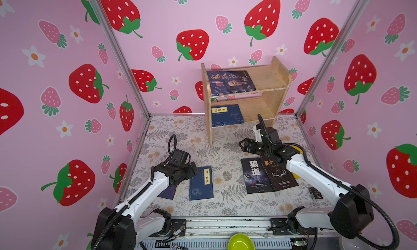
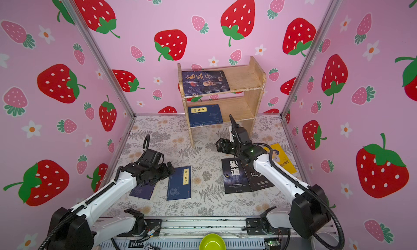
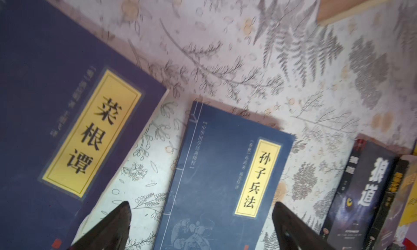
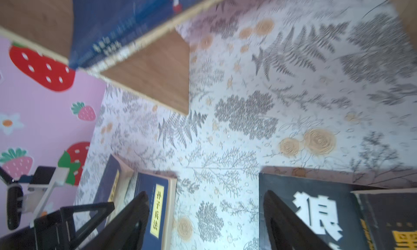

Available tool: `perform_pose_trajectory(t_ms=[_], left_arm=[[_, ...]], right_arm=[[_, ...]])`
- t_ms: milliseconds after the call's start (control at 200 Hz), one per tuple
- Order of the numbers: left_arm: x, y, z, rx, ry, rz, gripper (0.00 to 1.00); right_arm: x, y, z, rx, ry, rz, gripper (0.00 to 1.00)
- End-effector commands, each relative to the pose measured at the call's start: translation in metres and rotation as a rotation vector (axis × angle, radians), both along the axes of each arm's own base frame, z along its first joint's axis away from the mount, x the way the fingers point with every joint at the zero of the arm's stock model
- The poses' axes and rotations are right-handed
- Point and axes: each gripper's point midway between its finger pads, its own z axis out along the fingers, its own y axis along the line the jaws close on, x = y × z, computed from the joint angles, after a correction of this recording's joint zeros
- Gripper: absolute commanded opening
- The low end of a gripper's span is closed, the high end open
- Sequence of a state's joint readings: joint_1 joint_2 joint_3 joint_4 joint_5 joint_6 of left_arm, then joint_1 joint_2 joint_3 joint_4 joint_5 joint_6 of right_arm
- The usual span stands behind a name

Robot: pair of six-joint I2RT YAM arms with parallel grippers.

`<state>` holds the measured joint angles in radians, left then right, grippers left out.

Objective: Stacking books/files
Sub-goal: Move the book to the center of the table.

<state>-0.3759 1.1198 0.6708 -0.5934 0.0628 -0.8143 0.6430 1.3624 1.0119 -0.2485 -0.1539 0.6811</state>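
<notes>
Staged robot-lab booth: strawberry-print walls (image 1: 203, 16), aluminium frame (image 1: 121, 57), floral tabletop (image 1: 228, 206).

There were three thin navy paper books with yellow labels (image 1: 201, 183) (image 2: 142, 191) (image 1: 227, 117). There were two black paper books (image 1: 256, 176) (image 1: 279, 174), one blue paper book with a man's face (image 1: 230, 82), one yellow paper book (image 2: 285, 163), one light wooden shelf rack (image 1: 268, 78), two white robot arms (image 1: 144, 192) (image 1: 316, 176), and one round green bowl (image 1: 240, 242)
</notes>
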Motion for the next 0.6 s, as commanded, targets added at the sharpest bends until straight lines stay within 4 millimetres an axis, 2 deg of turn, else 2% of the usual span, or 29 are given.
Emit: perform_pose_trajectory(t_ms=[0, 115, 250, 425, 595], left_arm=[[-0.002, -0.006, -0.008, -0.009, -0.010, 0.004, 0.99], [-0.009, -0.013, -0.025, -0.037, 0.008, -0.014, 0.99], [-0.016, -0.018, -0.039, -0.076, 0.014, -0.012, 0.99], [-0.017, -0.023, -0.048, -0.110, -0.004, -0.015, 0.99], [-0.012, -0.044, -0.048, -0.178, 0.005, -0.070, 0.97]], right_arm=[[-0.026, 0.031, -0.024, -0.006, 0.053, 0.174, 0.80], [-0.045, 0.060, -0.055, 0.009, 0.101, 0.292, 0.78], [-0.061, 0.084, -0.088, 0.004, 0.170, 0.383, 0.75], [-0.073, 0.105, -0.106, -0.026, 0.197, 0.459, 0.74], [-0.073, 0.111, -0.122, -0.057, 0.213, 0.458, 0.74]])
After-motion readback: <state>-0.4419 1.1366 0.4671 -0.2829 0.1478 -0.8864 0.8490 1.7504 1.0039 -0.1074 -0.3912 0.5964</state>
